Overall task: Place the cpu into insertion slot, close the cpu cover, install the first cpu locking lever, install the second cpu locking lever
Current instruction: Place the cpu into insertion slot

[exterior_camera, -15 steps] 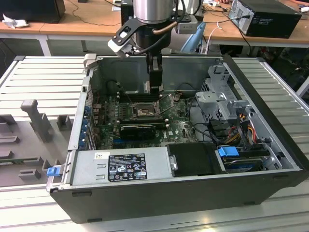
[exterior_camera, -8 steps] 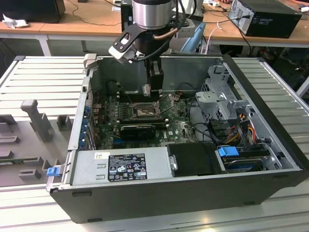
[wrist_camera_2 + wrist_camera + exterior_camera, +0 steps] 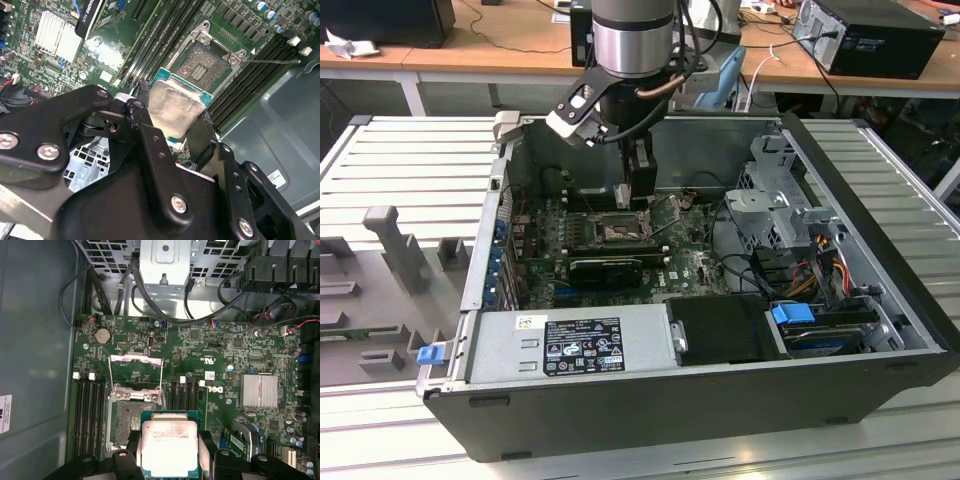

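Claw, black and two-fingered, is clamped on the cpu, a small flat square chip with a pale tan-silver top and a green edge. One finger presses on each of two opposite sides, as both wrist views show.

The chip is up in the air, not seated. In the first wrist view it hangs over one edge of the insertion slot, a square dark socket with a silver metal rim. The rest of the socket bed lies bare on the green motherboard.

Just past the slot, the cpu cover, a thin silver frame plate with a large window, stands flipped open. A thin wire lever is swung out beside the socket, unlatched.

The exterior view has the arm reaching down into the open black computer case.

By my reading, step one is under way and nothing is finished. Seating the chip, closing the cover and latching both levers all remain.
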Controlling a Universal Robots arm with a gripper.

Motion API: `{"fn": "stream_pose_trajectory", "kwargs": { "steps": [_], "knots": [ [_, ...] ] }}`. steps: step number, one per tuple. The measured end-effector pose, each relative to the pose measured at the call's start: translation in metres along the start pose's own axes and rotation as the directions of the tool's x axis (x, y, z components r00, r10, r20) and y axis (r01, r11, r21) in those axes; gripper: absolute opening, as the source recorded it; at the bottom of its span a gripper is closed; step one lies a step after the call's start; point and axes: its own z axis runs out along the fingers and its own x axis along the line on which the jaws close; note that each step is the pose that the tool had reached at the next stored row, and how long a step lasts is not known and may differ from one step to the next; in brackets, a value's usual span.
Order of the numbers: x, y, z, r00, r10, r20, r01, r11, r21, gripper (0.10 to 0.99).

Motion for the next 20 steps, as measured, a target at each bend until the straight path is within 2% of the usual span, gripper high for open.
{"fn": "stream_pose_trajectory", "kwargs": {
  "steps": [7, 10, 15, 20],
  "knots": [
    [-0.0001, -0.0006, 0.0073, 1.0, 0.0, 0.0, 0.0, 1.0, 0.0, 0.537],
    [-0.0003, -0.0016, 0.0172, 1.0, 0.0, -0.0053, 0.0, 1.0, 0.0, 0.537],
    [0.0038, -0.0066, 0.0292, 1.0, 0.009, -0.0049, -0.009, 1.0, 0.0, 0.537],
    [0.0058, -0.0076, 0.0394, 0.9997, 0.023, -0.0037, -0.023, 0.9997, 0.0, 0.537]
  ]
}}
